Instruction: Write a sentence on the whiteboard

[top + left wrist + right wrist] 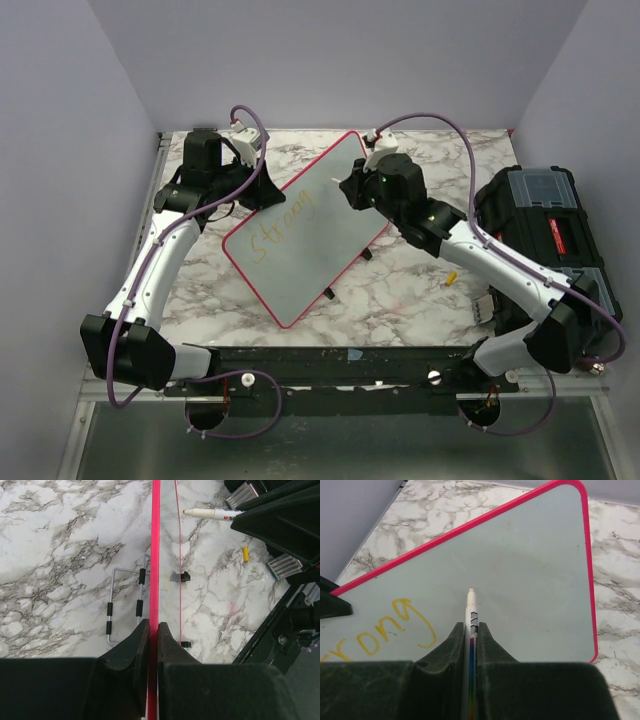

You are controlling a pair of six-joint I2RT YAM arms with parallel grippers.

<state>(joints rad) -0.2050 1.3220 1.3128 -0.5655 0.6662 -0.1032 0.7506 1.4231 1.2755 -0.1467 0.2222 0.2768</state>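
While the marble table (420,300) fills most of the top view, the whiteboard (310,265) lies diagonally across its middle. Its red-pink rim runs from the far centre down toward the near left. A black toolbox (540,215) sits at the table's right edge, well apart from the board.

The left gripper (153,625) reaches in from the far left. Its two fingers are pressed narrow on the board's rim, which the left wrist view shows edge-on between them. The right gripper (471,626) hangs over the board's far end, and its fingers are closed tight around a white marker (470,605). The marker points inward across the board. Whether its tip touches the surface cannot be told.

A bent wire stand (125,605) with black sleeves lies flat on the marble, just beside the rim on the left gripper's side.

Of the sentence (395,625), one yellow-orange cursive word shows, "Strong". It is written along the board's left half and its last letter ends just left of the marker tip.

A small yellow cap (451,277) lies on the marble between the board and the toolbox. Small black feet (331,293) jut from the board's near-right edge.
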